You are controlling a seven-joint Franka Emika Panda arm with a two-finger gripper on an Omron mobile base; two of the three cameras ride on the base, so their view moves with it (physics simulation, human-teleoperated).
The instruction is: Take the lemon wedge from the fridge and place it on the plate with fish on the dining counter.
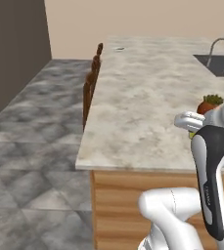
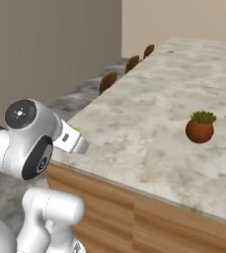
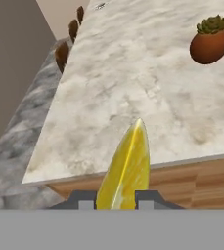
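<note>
Pincer (image 3: 116, 202) clamped on lemon wedge (image 3: 125, 168), held btwn the tips, sticking fwd over table (image 3: 133, 88) edge. Thin grip; a jolt could slip it, w/ plate in sight far ahead.

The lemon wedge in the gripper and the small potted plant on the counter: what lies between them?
Between the lemon wedge and the potted plant lies bare marbled dining counter, as the hand view shows.

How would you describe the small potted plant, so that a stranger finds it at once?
Look at the dining counter, the large marbled stone top on a wooden base. The potted plant stands alone on it, toward the sink side. It is a round red-brown pot with spiky green leaves.
</note>
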